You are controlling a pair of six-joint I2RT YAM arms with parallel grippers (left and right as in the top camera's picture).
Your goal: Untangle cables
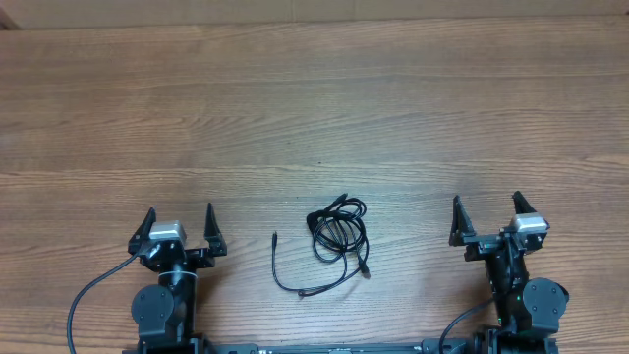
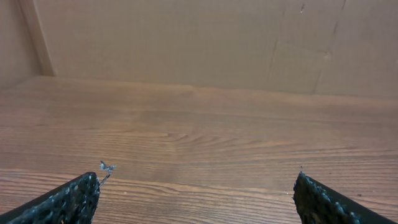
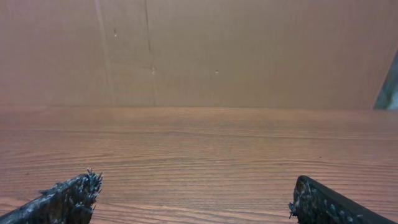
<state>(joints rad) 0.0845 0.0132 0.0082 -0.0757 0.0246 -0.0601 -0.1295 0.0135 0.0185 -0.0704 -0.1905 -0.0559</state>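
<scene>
The cables (image 1: 337,233) are thin black cords lying on the wooden table in the overhead view, between the two arms near the front edge. Part is bundled in small loops; one loose strand (image 1: 295,285) curves out to the lower left. My left gripper (image 1: 180,224) is open and empty, left of the cables. My right gripper (image 1: 487,214) is open and empty, right of them. Neither touches the cables. In the left wrist view (image 2: 198,193) and the right wrist view (image 3: 196,196) only the spread fingertips, bare wood and the wall behind show; the cables are out of view there.
The wooden table (image 1: 314,108) stretches far beyond the cables. A cardboard-coloured wall (image 2: 199,43) stands at the table's far side. Thicker black arm wires (image 1: 88,295) trail beside the arm bases at the front edge.
</scene>
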